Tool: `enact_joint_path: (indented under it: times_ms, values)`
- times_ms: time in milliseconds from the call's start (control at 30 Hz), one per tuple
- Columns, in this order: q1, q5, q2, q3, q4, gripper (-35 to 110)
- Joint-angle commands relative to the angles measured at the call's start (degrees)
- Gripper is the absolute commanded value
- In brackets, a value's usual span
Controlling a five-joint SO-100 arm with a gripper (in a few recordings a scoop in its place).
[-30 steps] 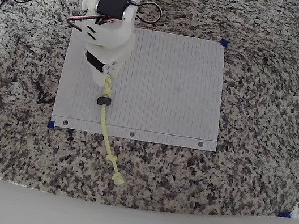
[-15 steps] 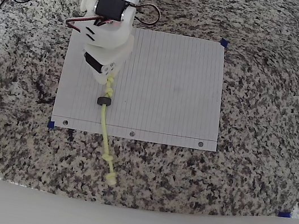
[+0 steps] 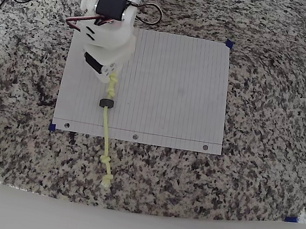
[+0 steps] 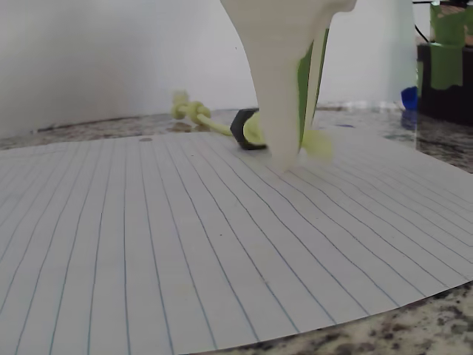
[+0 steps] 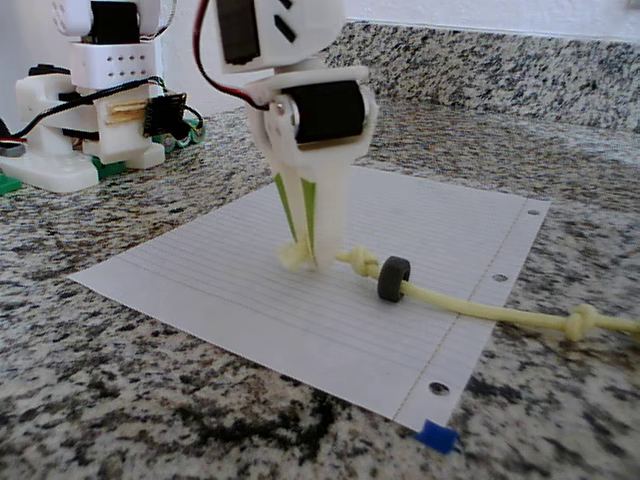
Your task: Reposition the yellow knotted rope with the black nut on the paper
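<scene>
holding one end of the yellow knotted rope (image 3: 107,123) pinched between its fingers, the gripper (image 3: 111,82) stands tip-down on the paper (image 3: 175,89), in the left part of the sheet in the overhead view. the grasp sits at the rope's end, which in the inspector's judgement lets the arm drag the whole cord by one point while the rest trails flat.

location of the task item: from the fingertips the rope runs down the overhead frame, crosses the punched lower edge of the paper and ends on the granite counter (image 3: 261,168) at lower centre-left. one end knot lies off the sheet. the black nut (image 3: 106,104) sits threaded on the cord just below the gripper, on the paper. judged from this, the repositioning is unfinished: the lower half of the rope lies off the sheet.

differences between views. overhead gives the full run of the rope and its crossing of the paper edge, but the arm body hides the pinch itself. the fixed view shows the contact: the gripper (image 5: 305,250) closes on the cord with a short stub of rope (image 5: 470,305) sticking out at the left of the fingers, tips at paper (image 5: 250,290) level, nut (image 5: 393,279) standing on edge just beside. the wrist view looks along the sheet (image 4: 185,244) and shows the nut (image 4: 244,129) partly behind a finger and a knot beyond it, near the upper centre.
</scene>
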Motion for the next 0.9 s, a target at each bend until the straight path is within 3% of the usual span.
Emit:
enact_joint_path:
  times_ms: [0,600,867]
  values:
    - [0.4,-0.1,6.2,-1.6,0.3,0]
    - [0.4,0.4,38.3,7.7,3.0,0]
    - [9.7,0.5,56.0,16.1,-1.8,0]
